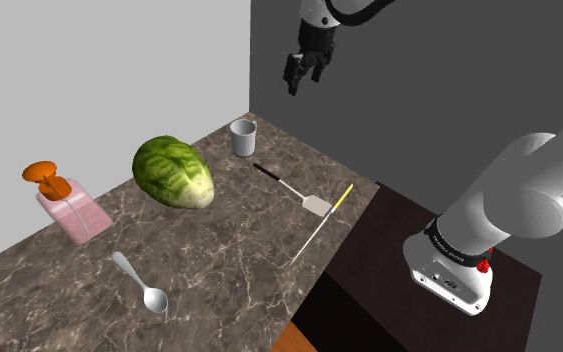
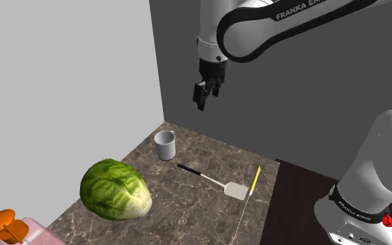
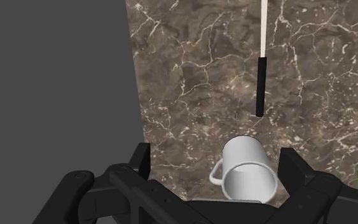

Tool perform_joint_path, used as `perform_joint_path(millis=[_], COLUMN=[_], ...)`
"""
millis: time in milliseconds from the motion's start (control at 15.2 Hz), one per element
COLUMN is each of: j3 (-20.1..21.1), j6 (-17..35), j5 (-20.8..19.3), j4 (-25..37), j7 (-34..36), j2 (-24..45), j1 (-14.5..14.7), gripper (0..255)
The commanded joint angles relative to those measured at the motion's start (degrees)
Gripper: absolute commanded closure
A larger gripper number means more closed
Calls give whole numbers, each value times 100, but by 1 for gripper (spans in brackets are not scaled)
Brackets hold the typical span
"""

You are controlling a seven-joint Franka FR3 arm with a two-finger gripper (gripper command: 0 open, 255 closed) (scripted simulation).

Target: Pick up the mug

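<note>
The mug stands upright, mouth open, at the far corner of the counter, close to where the light wall meets the dark wall. It looks small, stiff and light, with a smooth skin that could slip, so a firm, square hold seems wise. I would take it across the rim, one finger inside and one outside, away from the handle, which points toward the dark wall. The claw hangs well above the mug with its fingers apart and nothing between them. The way straight down looks open. The dark wall leaves little room on that side, while the counter side is free. The spatula lies near, its black end toward the mug, and the lettuce is well apart
</note>
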Motion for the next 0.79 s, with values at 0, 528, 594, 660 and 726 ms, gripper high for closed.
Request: perform_joint_path(millis=[0, 528, 594, 660, 726], j3=[70, 264, 275, 282, 285], j6=[197, 695, 729, 756, 778], j5=[-38, -338, -382, -424, -465], j4=[136, 1165, 1324, 1490, 1664], j7=[122, 646, 706, 764, 819], j2=[383, 2134, 2356, 2579, 2802], j1=[23, 178, 208, 241, 277], gripper=[0, 0, 0, 0, 0])
